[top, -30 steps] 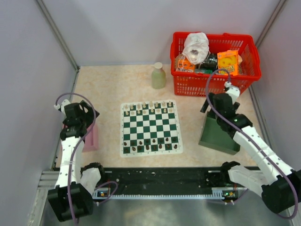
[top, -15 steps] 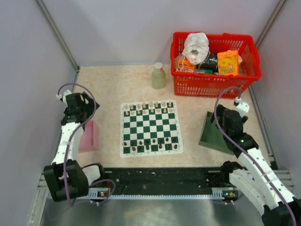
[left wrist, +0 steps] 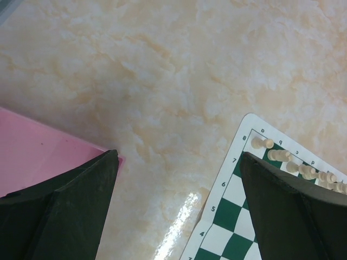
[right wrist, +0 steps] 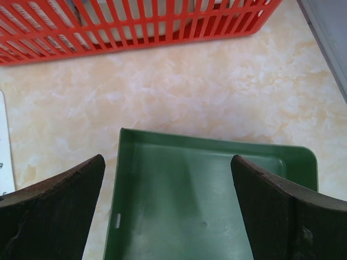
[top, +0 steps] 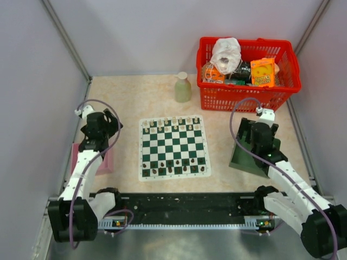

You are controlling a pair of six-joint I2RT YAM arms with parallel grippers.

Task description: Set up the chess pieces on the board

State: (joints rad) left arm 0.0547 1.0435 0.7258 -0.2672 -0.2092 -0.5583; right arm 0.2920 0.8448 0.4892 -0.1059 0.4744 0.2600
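Observation:
The board, a green and white checked mat, lies flat at the table's middle. Cream chess pieces line its far edge and dark ones its near rows. In the left wrist view the board's corner and a few cream pieces show at the right. My left gripper hangs open over bare table just left of the board, holding nothing. My right gripper is open and empty above a plain green tray, which shows no pieces inside.
A pink tray lies under my left arm. The green tray sits right of the board. A red basket of odds and ends stands at the back right, with a pale green bottle beside it.
My left gripper has shifted right, toward the board's left edge. My right gripper swung out to the right, then came back over the green tray. Both stayed open.

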